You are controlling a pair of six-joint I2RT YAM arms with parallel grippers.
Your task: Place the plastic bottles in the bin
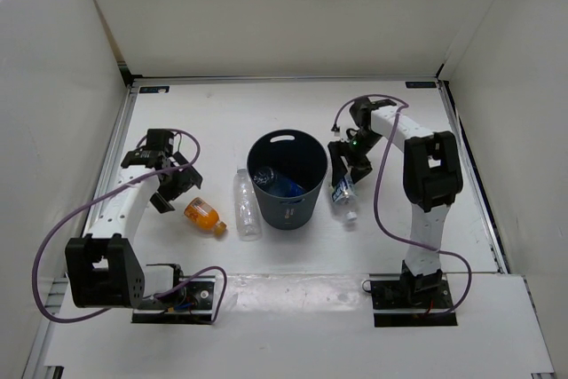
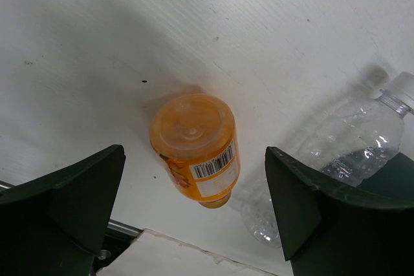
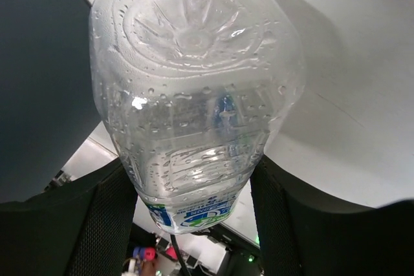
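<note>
The dark bin stands mid-table, and a blue-labelled bottle lies inside it. Just right of the bin, my right gripper is shut on the clear bottle with the green-white label; both fingers press its sides. The stubby orange bottle lies on the table left of the bin. My left gripper hangs open above it, the jaws wide on either side. A long clear bottle lies between the orange one and the bin.
White walls close in the table on the left, back and right. Purple cables loop from both arms. The arm bases stand on a white strip at the near edge.
</note>
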